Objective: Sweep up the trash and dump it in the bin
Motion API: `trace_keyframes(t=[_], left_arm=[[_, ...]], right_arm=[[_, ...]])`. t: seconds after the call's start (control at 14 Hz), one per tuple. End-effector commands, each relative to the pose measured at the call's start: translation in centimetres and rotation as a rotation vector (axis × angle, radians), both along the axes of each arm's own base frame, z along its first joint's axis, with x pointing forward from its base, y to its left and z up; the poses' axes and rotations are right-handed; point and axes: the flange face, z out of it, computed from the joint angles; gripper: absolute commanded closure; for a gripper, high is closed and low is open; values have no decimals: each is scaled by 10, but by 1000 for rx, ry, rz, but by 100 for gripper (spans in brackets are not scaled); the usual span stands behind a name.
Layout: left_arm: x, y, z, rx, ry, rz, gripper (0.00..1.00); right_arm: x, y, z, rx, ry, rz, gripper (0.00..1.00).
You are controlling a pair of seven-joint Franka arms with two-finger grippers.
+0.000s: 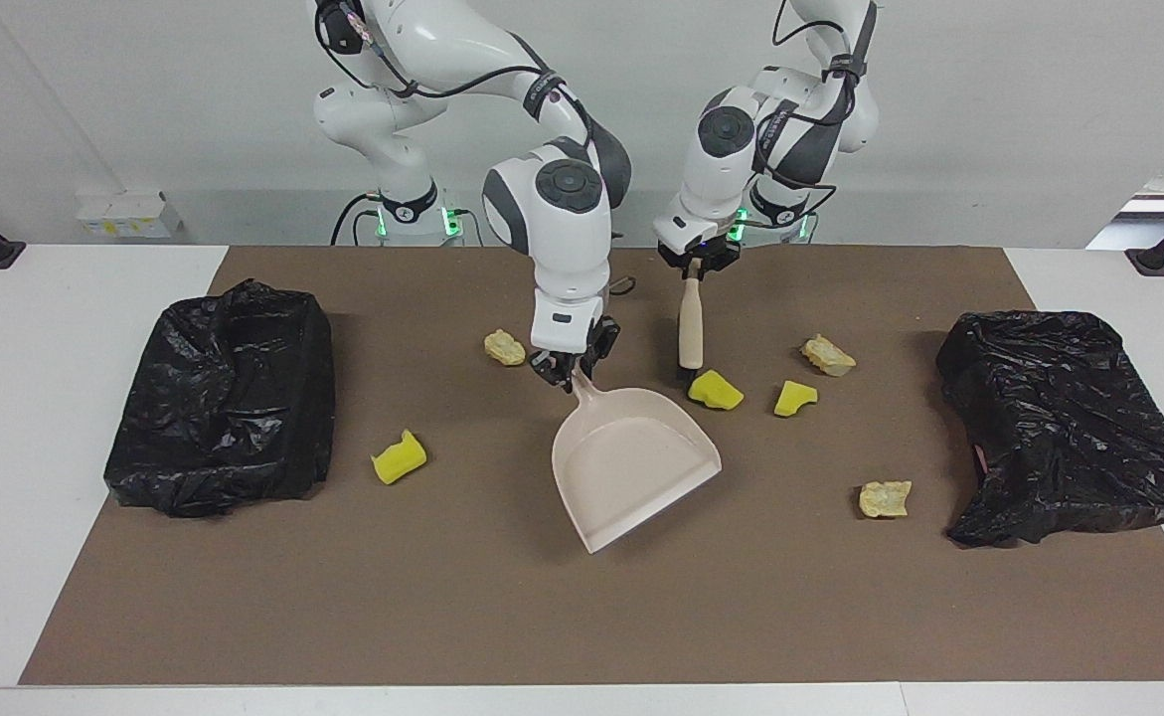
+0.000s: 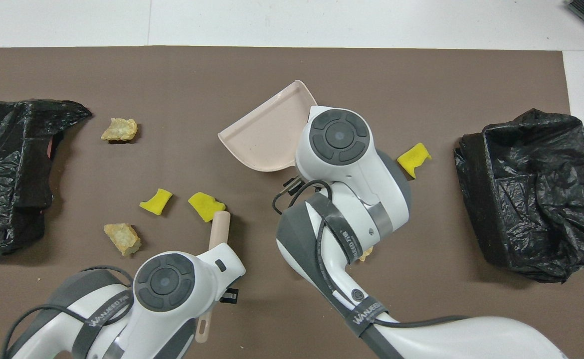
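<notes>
My right gripper point(image 1: 574, 366) is shut on the handle of a pink dustpan point(image 1: 631, 462), which slants across the middle of the mat with its mouth away from the robots. My left gripper point(image 1: 695, 268) is shut on a beige tool point(image 1: 689, 323) held pointing forward. The tool's front end is beside a yellow wedge point(image 1: 716, 390). More trash lies around: a yellow wedge point(image 1: 795, 398), beige chunks point(image 1: 827, 355) point(image 1: 885, 498) point(image 1: 505, 347) and a yellow wedge point(image 1: 399, 457). In the overhead view both wrists hide the fingers; the dustpan point(image 2: 267, 132) and tool point(image 2: 219, 229) show.
Two bins lined with black bags stand at the ends of the brown mat point(image 1: 442, 597): one bin point(image 1: 224, 398) at the right arm's end, the other bin point(image 1: 1069, 428) at the left arm's end. A cable point(image 2: 292, 192) loops off the right wrist.
</notes>
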Motion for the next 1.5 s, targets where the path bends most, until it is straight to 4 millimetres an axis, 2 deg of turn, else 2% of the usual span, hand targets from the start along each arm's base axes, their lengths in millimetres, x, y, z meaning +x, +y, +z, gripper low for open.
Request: trace_keyframes(t=[0.0,0.14,0.29,0.43,0.79,0.93,1.14,1.29,1.43], left_arm=[[7,41,33,18,-18,59,100],[7,59,36,79,1,103,100],[14,79,34,148,-3,242,100],[18,95,33,187,6,366,100],[36,144,27,233,-45,696,100],[39,171,20,231,-44,767,100],[22,167,-42,198,-73,736,100],[26,165,-45,176,-92,703,100],[33,161,-43,144,-88,584,100]], right_arm=[[5,-19,0,-22,2,249,100],[15,-37,-2,-73,-12,470,100],[24,-53,-7,-84,-6,614,100],[28,-61,-12,-90,5,739,100],[29,-56,-26,-131,16,907,100],[29,-54,-38,-136,27,972,100],[28,-52,-40,-145,25,993,100],[26,-52,-46,-148,38,1017,100],[23,-52,-48,-157,48,1034,100]])
